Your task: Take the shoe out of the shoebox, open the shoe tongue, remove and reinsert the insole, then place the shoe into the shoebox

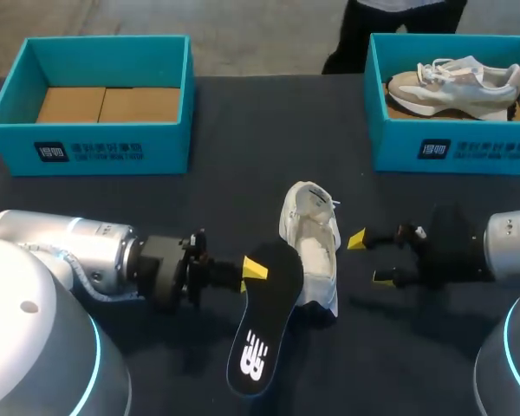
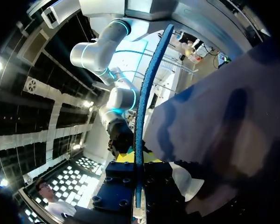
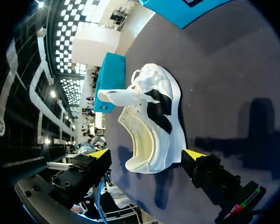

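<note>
A white shoe (image 1: 312, 247) lies on the dark table at the middle, its tongue (image 3: 119, 97) pulled out and its inside bare. My left gripper (image 1: 251, 270) is shut on the edge of the black insole (image 1: 264, 321), which hangs just left of the shoe. In the left wrist view the insole (image 2: 144, 102) stands edge-on between the fingers of the left gripper (image 2: 137, 161). Right of the shoe my right gripper (image 1: 369, 258) is open and holds nothing. In its own view the shoe (image 3: 154, 126) lies just ahead of the right gripper (image 3: 147, 155).
A teal shoebox (image 1: 95, 147) with cardboard inside stands at the back left. Another teal shoebox (image 1: 455, 152) at the back right holds a second, beige and white shoe (image 1: 455, 82). My right arm (image 2: 116, 102) shows ahead in the left wrist view.
</note>
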You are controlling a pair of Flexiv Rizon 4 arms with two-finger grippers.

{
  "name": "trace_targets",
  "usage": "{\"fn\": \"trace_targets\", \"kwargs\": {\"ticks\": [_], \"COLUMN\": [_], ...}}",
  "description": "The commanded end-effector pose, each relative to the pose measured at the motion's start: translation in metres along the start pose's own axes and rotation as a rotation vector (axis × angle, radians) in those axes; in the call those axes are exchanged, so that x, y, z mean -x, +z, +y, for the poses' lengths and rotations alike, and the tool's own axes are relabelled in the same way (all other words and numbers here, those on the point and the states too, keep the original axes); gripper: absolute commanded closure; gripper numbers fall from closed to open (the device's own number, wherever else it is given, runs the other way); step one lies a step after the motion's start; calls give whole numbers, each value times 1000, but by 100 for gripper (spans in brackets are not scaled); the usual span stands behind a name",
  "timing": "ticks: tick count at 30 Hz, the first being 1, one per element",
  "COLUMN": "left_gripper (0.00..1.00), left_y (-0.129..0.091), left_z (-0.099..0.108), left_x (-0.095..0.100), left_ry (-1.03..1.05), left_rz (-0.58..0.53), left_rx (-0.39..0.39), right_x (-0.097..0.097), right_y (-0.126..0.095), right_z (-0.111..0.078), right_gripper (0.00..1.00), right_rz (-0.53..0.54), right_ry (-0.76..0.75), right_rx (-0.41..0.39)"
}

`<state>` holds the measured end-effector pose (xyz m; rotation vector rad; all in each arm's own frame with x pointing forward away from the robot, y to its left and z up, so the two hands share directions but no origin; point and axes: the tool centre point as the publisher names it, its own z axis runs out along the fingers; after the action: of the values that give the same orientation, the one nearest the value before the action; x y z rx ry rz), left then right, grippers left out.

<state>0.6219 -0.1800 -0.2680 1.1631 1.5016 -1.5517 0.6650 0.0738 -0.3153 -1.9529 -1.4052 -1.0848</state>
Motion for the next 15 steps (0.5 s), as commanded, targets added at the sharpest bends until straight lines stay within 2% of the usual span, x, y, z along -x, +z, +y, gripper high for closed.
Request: {"fn": "trace_targets", "kwargs": {"ticks": [1,7,15], "left_gripper": [100,100,100], "left_y": [10,16,23], "left_z": [5,7,12], "left_x": [4,8,6], "left_ry": [-18,-73,-117], "left_rz": [14,48,38], "left_rx": [-30,-64,-54], "right_x": [-1,-1,-1], "right_y": [1,1,1], "right_z": [0,0,0], "right_gripper": [0,0,0], "right_rz": [-5,-5,-5], "right_ry": [1,1,1], "right_rx": [1,1,1]}}
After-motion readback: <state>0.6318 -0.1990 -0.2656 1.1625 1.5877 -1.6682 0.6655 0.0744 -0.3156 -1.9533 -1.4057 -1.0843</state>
